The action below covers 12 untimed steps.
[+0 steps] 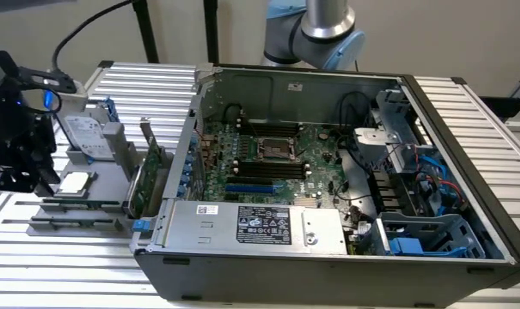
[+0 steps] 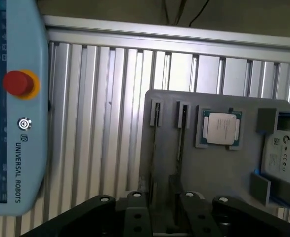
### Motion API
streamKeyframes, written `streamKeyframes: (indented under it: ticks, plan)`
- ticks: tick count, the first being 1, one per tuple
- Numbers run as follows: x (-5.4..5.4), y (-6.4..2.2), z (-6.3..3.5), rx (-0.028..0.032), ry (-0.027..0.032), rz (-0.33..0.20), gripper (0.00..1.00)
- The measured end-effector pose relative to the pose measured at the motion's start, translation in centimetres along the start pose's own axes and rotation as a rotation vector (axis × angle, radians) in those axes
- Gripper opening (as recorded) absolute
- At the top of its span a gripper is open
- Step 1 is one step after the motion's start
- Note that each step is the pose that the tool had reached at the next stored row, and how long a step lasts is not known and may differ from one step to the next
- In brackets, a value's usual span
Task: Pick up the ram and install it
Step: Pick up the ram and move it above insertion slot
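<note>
- Wrist view: gripper (image 2: 163, 210) sits over the gray holder's (image 2: 224, 173) slotted edge; how wide it is open, cannot tell.
- Ram (image 2: 156, 138) stands edge-up in a holder slot, at the exterior view's left of the PC case (image 1: 328, 270).
- Bare ribbed desk (image 2: 95, 123) lies beside the holder.

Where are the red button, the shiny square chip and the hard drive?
red button (image 2: 19, 83): wrist view, the middle of its round red cap.
square chip (image 2: 221, 128): wrist view, the centre of its silver lid.
hard drive (image 1: 84, 135): exterior view, its silver labelled face.
</note>
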<state>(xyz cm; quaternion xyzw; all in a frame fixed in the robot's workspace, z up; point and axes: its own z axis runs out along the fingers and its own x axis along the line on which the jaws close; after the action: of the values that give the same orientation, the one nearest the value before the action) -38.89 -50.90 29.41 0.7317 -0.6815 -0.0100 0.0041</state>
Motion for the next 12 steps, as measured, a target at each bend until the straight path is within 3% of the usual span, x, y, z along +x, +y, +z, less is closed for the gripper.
streamKeyframes:
  ticks: [12]
  plan:
    - [0.0,-0.05,2.18,0.0002,-0.0003,0.018,1.0]
